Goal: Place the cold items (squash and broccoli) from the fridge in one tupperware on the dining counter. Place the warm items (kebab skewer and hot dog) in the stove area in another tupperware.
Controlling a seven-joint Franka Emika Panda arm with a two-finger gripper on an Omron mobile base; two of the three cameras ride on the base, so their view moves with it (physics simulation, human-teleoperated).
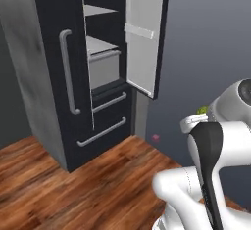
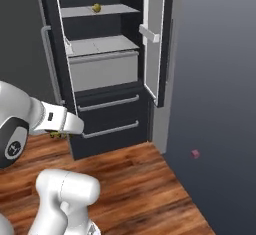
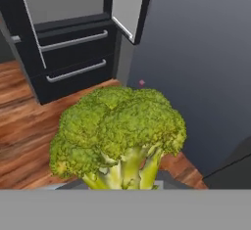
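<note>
1. Gripper (image 3: 128,185) pinched tight on the broccoli (image 3: 119,133); stalk runs down between the fingers at the bottom of the hand view, crown faces out along the gripper line. Long axis = stalk to crown, in line with the hand.
2. Broccoli is out of the fridge (image 2: 105,69), held in the air over the wood floor (image 2: 145,179), in front of the fridge and to the side of its lower drawers. A green bit of it (image 1: 202,110) peeks past the wrist in the left base view.
3. Single arm, so nothing to choose between; its elbow is folded close to the base.
4. Edge to mind: the open fridge door (image 2: 156,39) stands out from the fridge body on the right, with the dark wall (image 2: 215,79) just beside it. Swing room looks better on the floor side than toward the door.
5. Farther in, a small yellow thing (image 2: 96,8) sits on the upper fridge shelf, likely the squash; too small to be sure.
6. Judgement: broccoli fetched, carry to the dining counter tupperware comes next; squash and warm items still to do.
</note>
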